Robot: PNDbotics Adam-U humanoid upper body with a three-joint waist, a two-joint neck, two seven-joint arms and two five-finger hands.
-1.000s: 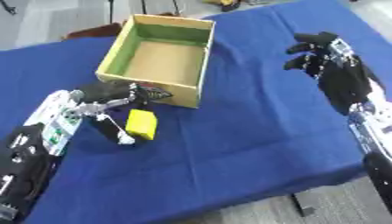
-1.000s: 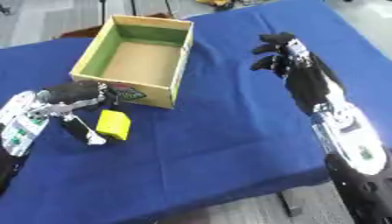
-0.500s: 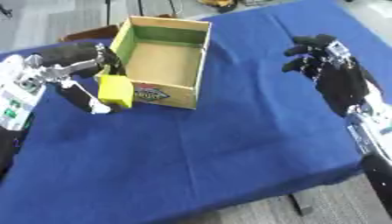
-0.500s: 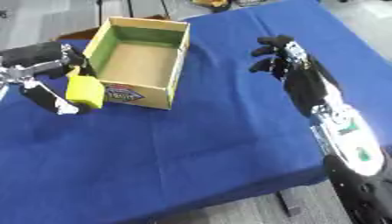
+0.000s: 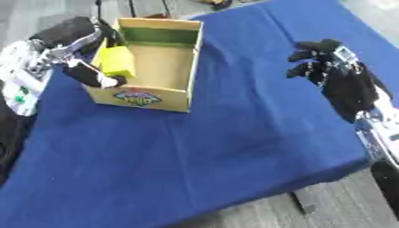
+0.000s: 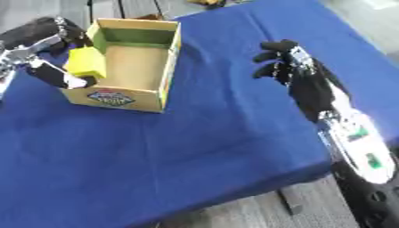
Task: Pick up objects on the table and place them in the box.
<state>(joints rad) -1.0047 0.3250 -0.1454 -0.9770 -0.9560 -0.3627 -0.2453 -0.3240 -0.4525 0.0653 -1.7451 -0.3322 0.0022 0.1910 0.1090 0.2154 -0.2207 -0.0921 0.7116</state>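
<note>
A yellow block (image 5: 118, 62) hangs over the left wall of the open cardboard box (image 5: 185, 66), which is green inside along its walls. My left hand (image 5: 75, 38) is shut on the block, fingers above it and thumb below, just left of the box. My right hand (image 5: 326, 65) hovers above the blue cloth to the right of the box, its fingers relaxed and holding nothing.
A blue cloth (image 5: 195, 147) covers the table; its front edge runs diagonally at the lower right, with grey floor (image 5: 327, 205) beyond. Small objects lie past the table's far edge (image 5: 218, 3).
My left hand has lifted the yellow block off the cloth and carried it up to the box's left wall. The view has shifted. My right hand has stayed in place.
</note>
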